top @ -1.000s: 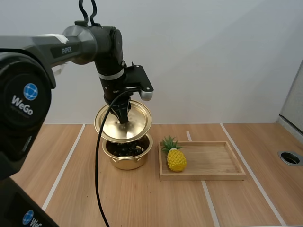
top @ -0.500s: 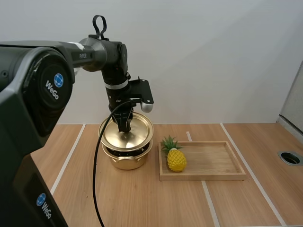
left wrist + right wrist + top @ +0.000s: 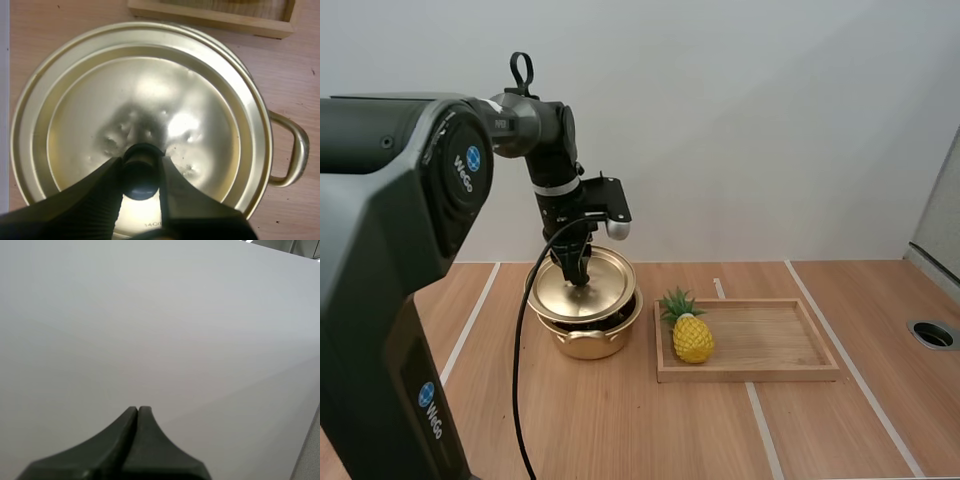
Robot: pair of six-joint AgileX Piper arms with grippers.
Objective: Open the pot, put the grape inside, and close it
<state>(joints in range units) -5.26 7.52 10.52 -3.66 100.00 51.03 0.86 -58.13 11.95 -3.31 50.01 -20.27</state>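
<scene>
Apparently near the end: my left gripper (image 3: 141,169) pinches the knob (image 3: 141,181) of the lid (image 3: 150,95) over the pot (image 3: 588,341) beside the wooden tray (image 3: 760,373), contents hidden, only lowering it into place and release left; right gripper (image 3: 137,413) closed, empty.

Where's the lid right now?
In the high view the lid is over the pot, its knob pinched by the left gripper, just left of the tray.
</scene>
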